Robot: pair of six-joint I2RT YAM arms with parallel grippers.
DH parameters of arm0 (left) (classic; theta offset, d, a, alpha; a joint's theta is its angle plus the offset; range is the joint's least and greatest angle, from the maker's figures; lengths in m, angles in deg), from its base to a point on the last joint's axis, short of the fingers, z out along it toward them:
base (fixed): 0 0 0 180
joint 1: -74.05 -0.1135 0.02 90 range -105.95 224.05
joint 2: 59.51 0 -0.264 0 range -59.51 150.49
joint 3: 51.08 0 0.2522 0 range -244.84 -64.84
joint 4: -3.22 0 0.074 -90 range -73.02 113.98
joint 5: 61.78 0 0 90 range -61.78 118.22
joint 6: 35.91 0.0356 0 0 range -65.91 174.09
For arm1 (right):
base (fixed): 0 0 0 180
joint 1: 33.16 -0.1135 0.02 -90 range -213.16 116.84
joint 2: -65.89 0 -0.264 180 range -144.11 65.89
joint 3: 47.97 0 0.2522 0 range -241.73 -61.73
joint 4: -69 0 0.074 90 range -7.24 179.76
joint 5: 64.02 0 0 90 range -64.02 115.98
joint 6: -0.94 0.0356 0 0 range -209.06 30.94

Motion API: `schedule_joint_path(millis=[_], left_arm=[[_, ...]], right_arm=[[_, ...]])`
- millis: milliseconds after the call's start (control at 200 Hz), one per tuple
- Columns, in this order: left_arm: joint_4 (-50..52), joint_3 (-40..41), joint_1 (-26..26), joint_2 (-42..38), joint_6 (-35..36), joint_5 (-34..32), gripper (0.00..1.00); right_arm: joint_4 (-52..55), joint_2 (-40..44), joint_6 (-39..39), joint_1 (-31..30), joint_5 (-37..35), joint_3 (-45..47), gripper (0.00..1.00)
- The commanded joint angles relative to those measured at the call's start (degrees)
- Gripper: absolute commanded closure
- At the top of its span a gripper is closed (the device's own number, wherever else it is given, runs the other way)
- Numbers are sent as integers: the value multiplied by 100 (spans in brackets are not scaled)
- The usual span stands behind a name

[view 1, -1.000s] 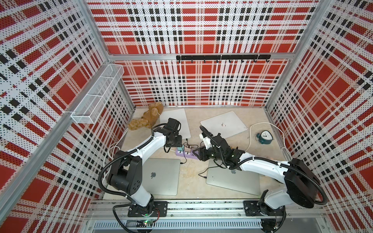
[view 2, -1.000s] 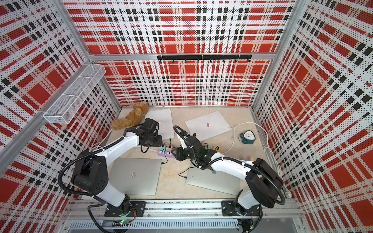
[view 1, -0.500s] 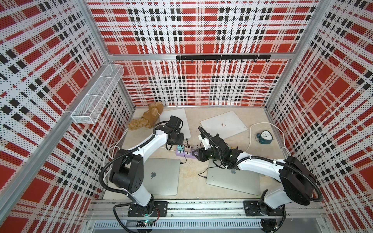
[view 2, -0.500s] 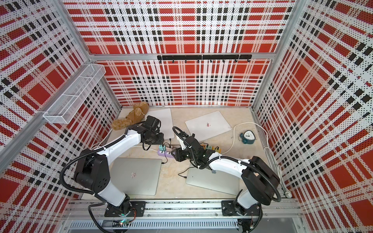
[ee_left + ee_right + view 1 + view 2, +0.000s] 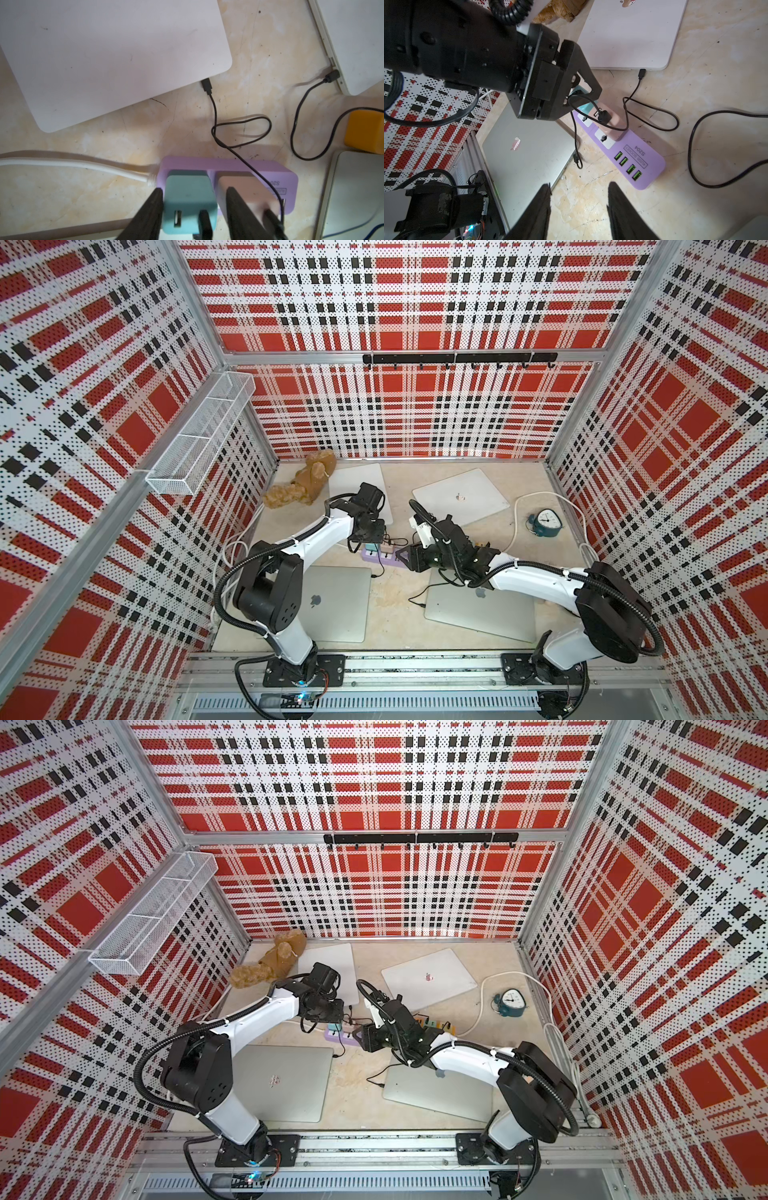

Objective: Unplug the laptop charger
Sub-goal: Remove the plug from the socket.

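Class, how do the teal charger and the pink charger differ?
The teal charger sits between the left hand's fingers; the pink charger lies outside them. The teal charger stands by the white cord; the pink charger is farther along. Both plug into the purple power strip.

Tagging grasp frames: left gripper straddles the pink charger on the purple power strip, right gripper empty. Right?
No. The left wrist view shows the left gripper straddling the teal charger, not the pink charger beside it. Rest holds: purple power strip, right gripper empty.
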Motion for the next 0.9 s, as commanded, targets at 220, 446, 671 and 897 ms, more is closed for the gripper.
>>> schedule_joint_path(millis=[220, 446, 671, 897], left_arm=[[252, -168, 88, 167, 106, -109, 51], [356, -196, 97, 246, 107, -188, 54], [409, -267, 93, 230, 91, -189, 67], [445, -161, 99, 165, 32, -259, 67]], right_arm=[[-149, -99, 44, 70, 82, 18, 52], [-176, -157, 80, 84, 126, 12, 52], [-201, -216, 210, 135, 105, 8, 53], [-288, -240, 821, 202, -113, 132, 59]])
